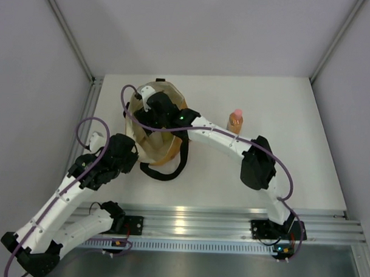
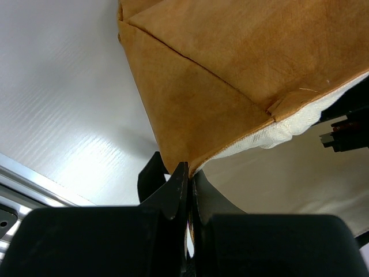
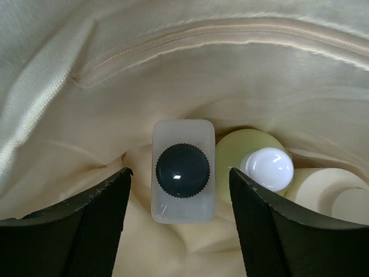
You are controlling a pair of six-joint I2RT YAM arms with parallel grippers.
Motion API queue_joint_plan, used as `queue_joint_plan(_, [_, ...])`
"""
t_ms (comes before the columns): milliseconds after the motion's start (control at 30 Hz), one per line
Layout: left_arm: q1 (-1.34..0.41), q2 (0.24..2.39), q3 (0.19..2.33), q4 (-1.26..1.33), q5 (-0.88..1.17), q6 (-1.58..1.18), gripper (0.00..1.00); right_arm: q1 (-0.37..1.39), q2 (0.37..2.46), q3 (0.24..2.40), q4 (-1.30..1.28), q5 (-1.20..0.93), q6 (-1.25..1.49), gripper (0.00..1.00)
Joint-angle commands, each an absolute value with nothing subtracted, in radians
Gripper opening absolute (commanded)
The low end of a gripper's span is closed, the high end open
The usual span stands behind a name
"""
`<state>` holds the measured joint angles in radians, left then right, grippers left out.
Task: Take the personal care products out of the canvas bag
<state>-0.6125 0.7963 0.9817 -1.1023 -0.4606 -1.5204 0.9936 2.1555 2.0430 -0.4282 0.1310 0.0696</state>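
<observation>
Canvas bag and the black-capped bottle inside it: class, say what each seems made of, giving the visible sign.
The canvas bag: matte tan fabric, probably canvas; it creases sharply and shows a stitched seam. Its cream lining: soft cloth, finely textured and rumpled. The whitish bottle: likely frosted translucent plastic, cloudy with rounded corners. Its black cap: hard plastic, ridged rim, small glint.
</observation>
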Motion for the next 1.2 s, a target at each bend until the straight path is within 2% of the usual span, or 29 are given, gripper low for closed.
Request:
queue_joint_plan(0, [-0.615, 0.801, 1.022, -1.097, -0.456, -1.531, 0.00, 0.980, 2.183, 2.109, -0.434, 0.084, 0.054, 0.66])
queue_joint_plan(367, [-0.615, 0.810, 1.043, -1.095, -0.456, -1.514, 0.00, 0.976, 2.255, 2.128, -0.446, 0.090, 0.052, 0.63])
queue_joint_plan(533, [-0.617, 0.818, 1.065, -1.097, -0.456, -1.499, 0.00, 0.976, 2.266, 2.125, -0.446, 0.087, 0.063, 0.53])
queue_joint_plan(633, [-0.615, 0.815, 1.074, -1.097, -0.462, -1.494, 0.00, 0.976, 2.260, 2.129, -0.445, 0.090, 0.071, 0.40])
queue_joint_plan(667, [-0.615, 0.815, 1.075, -1.097, -0.465, -1.493, 0.00, 0.977, 2.255, 2.135, -0.445, 0.091, 0.071, 0.28])
queue_joint_plan(733, [-0.615, 0.816, 1.078, -1.097, -0.463, -1.491, 0.00, 0.976, 2.250, 2.143, -0.445, 0.092, 0.075, 0.16])
queue_joint_plan(767, [-0.615, 0.818, 1.078, -1.097, -0.462, -1.490, 0.00, 0.977, 2.244, 2.151, -0.445, 0.095, 0.077, 0.04])
queue_joint_plan(800, [-0.615, 0.818, 1.075, -1.097, -0.460, -1.489, 0.00, 0.977, 2.243, 2.155, -0.445, 0.097, 0.078, 0.00])
queue_joint_plan(1167, [-0.615, 0.815, 1.062, -1.097, -0.459, -1.489, 0.00, 0.988, 2.169, 2.226, -0.443, 0.120, 0.080, 0.00])
